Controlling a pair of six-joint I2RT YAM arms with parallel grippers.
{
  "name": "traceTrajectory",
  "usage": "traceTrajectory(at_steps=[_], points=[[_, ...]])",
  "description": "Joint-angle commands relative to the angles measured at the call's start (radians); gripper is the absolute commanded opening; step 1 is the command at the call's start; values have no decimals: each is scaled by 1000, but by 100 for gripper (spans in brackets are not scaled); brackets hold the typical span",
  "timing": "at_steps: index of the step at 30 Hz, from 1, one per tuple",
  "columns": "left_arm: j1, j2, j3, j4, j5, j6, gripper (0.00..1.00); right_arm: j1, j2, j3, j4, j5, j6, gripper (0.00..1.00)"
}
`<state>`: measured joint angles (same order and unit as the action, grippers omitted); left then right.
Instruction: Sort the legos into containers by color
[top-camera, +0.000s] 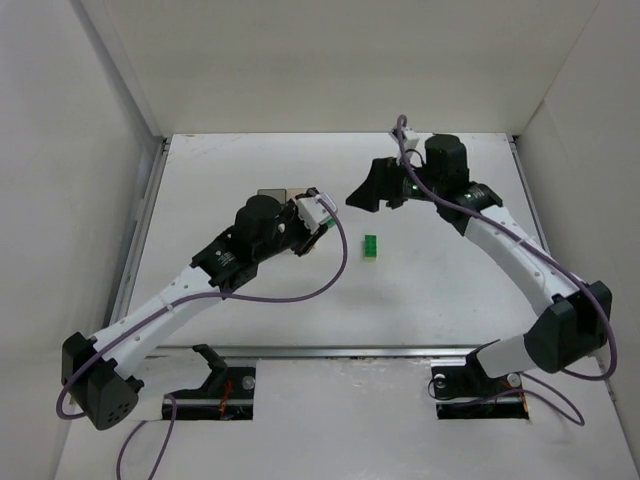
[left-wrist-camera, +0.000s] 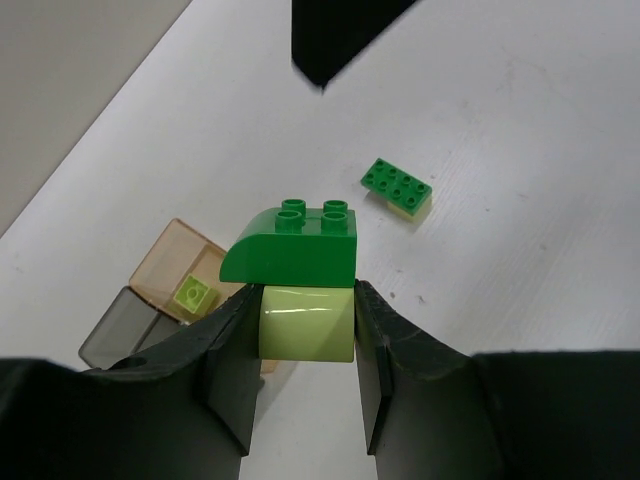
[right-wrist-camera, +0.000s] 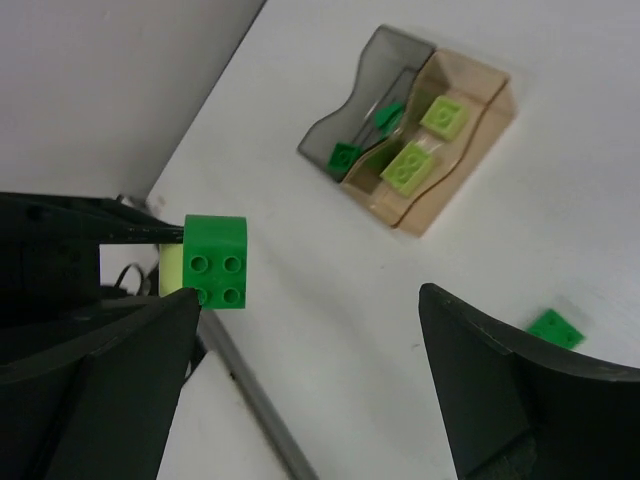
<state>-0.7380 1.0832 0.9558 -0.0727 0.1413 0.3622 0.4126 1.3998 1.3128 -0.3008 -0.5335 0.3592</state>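
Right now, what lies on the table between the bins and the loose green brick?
Nothing. In the right wrist view the table is bare between the bins and the loose green brick.

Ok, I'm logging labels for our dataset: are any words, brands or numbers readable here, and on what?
None can be read.
Studs of the stacked bricks in the left claw: any marks are too small to tell.
The bins and the loose brick show no print.

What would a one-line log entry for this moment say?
left gripper: shut on green-on-pale lego stack | right gripper: open, empty | loose lego: on table | bins: partly filled
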Motion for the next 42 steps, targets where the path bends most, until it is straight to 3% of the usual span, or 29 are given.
traceTrajectory(at_steps=[1, 19, 22, 25, 26, 27, 29, 34, 37, 42], points=[[3, -28, 17, 71, 119, 24, 0, 22, 67, -27, 103, -262, -8, 95], [3, 1, 44, 71, 104, 15, 0, 104, 96, 16, 126, -388, -17, 77], [3, 1, 44, 89, 104, 5, 0, 104, 106, 26, 126, -398, -17, 64], [3, 1, 44, 90, 113, 4, 0, 113, 116, 38, 126, -378, -6, 43], [3, 1, 44, 90, 113, 4, 0, 114, 116, 39, 126, -378, -6, 35], [3, 1, 44, 90, 113, 4, 0, 114, 116, 49, 126, -367, 6, 15], [3, -8, 44, 80, 113, 4, 0, 114, 125, 49, 126, -353, 6, 0], [3, -8, 35, 71, 90, -5, 0, 114, 125, 40, 126, -306, 38, 0], [3, -8, 14, 44, 14, -5, 0, 63, 102, 0, 126, -191, 87, 0], [3, -19, -55, 44, -92, -5, 0, -110, 56, -72, 126, -4, 158, 0]])
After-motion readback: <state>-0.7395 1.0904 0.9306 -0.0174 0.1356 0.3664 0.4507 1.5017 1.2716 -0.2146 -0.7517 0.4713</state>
